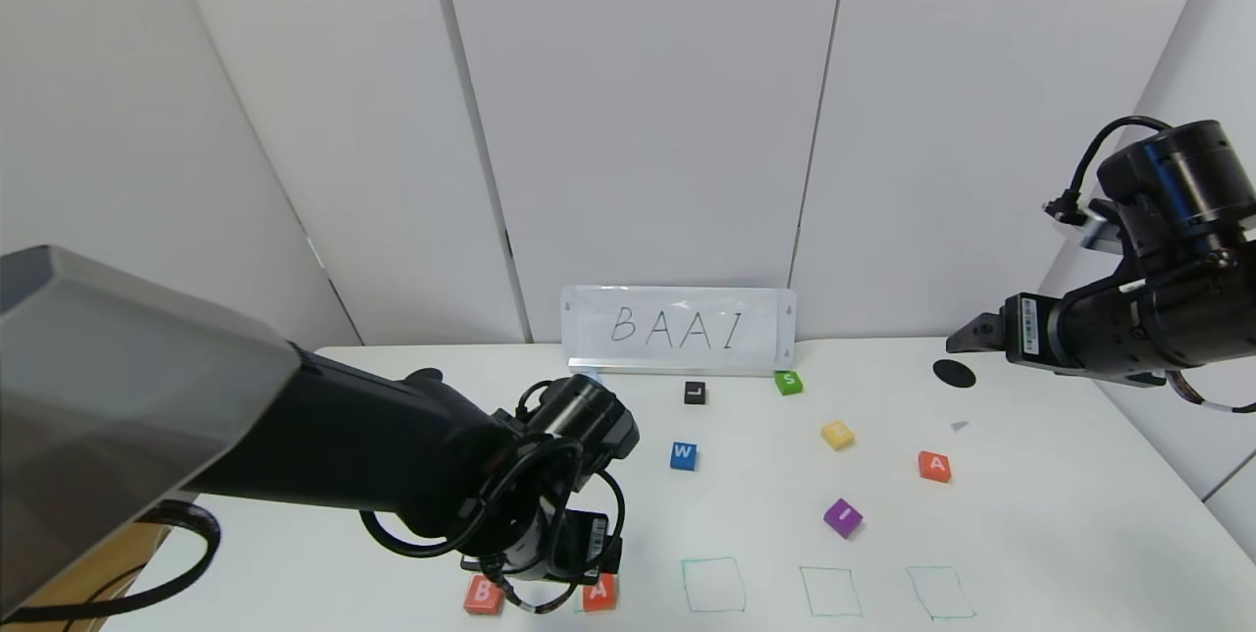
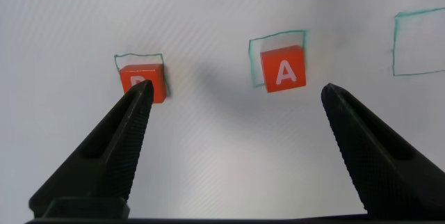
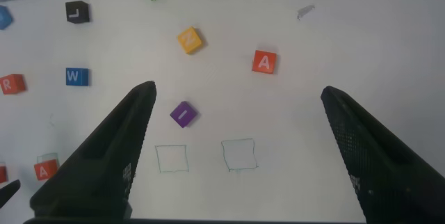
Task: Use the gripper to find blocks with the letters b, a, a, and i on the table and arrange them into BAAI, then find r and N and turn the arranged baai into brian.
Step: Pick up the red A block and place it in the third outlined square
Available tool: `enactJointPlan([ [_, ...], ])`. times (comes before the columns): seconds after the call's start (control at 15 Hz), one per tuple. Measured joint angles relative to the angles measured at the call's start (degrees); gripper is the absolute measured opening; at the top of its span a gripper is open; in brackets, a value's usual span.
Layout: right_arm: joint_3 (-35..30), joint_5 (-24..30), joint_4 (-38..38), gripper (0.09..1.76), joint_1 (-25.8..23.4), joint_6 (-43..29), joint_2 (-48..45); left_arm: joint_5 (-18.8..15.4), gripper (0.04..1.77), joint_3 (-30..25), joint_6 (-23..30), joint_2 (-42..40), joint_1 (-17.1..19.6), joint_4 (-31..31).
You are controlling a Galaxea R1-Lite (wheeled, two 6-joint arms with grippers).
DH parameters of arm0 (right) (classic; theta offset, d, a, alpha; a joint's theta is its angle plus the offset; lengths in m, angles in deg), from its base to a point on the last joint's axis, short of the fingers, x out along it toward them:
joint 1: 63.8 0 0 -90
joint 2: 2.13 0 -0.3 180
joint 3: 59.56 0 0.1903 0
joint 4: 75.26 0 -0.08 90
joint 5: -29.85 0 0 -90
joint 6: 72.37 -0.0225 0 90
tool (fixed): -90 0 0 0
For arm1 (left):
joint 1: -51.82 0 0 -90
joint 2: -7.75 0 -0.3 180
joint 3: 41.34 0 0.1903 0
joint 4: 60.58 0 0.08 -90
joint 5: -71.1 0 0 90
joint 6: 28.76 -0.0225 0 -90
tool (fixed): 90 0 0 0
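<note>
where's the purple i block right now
In the head view the purple I block lies loose on the table's right half, just behind the empty green squares, with the yellow block farther back.

Walls: pale grey-white panels stand behind the work surface, split by thin dark vertical seams; one seam on the left runs slanted.
Right side: a further pale panel angles in and closes that side.
Sign: a white card with hand-written letters BAAI leans upright against the back wall, on a narrow silvery rail.
Left corner: a strip of brown wooden surface shows low at the edge.
Light: even and soft, with faint shadows only.
</note>
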Motion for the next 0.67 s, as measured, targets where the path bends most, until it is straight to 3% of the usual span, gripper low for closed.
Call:
enactJointPlan([
  [0.33,-0.1,0.1,-0.1,1.71,0.0,0.0,-0.8,0.0,1.72,0.0,-3.3,-13.1,0.8,-5.4],
  [0.67,-0.4,0.0,-0.1,1.71,0.7,-0.1,-1.2,-1.3,1.72,0.0,-13.5,-29.4,4.1,-7.0],
])
